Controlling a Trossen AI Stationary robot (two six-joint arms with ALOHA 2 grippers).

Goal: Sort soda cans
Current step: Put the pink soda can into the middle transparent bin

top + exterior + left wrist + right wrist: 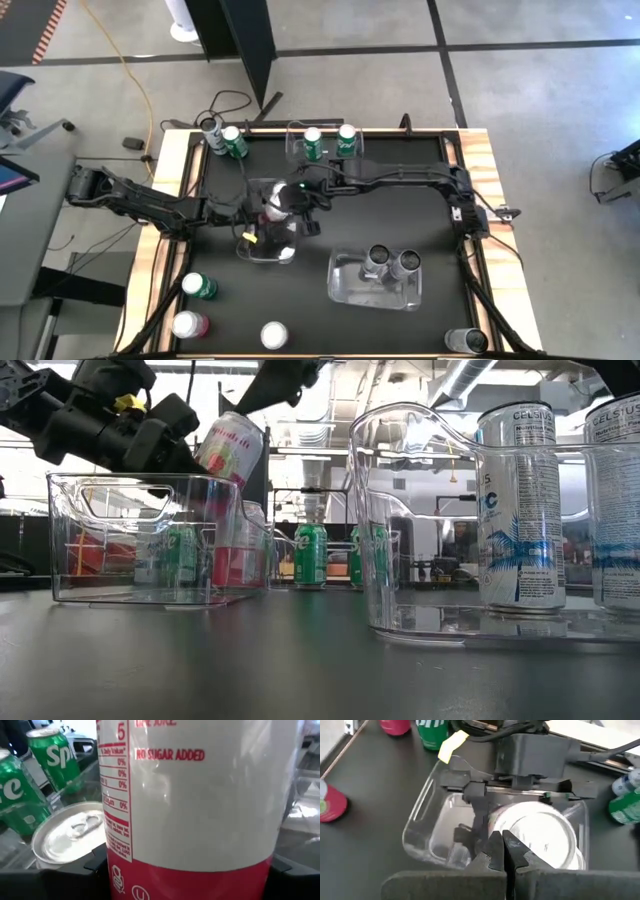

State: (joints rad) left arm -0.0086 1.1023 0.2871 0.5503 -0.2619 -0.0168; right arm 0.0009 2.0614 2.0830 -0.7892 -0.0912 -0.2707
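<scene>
Reading "NO SUGAR ADDED" in red on its white band, the red-pink can (200, 805) fills the left wrist view, clamped between the left gripper (268, 213) fingers and tilted over the clear bin (150, 540) in the middle of the table. Its brand name is cut off at the frame's edge; only nutrition print and a "5" show. A second silver-topped can (70, 837) stands just beside it in the bin.

Green cans (57, 755) behind show partial "Sp…" lettering. In the low view, two tall cans (518, 505) in the nearer bin (420, 530) read "CELSIUS"; the one farther right is cut off.

The right gripper (504, 851) hovers above the same middle bin with its fingers pressed together, holding nothing. More cans stand along the table's (400, 215) far edge and near corners, their labels too small to read.
</scene>
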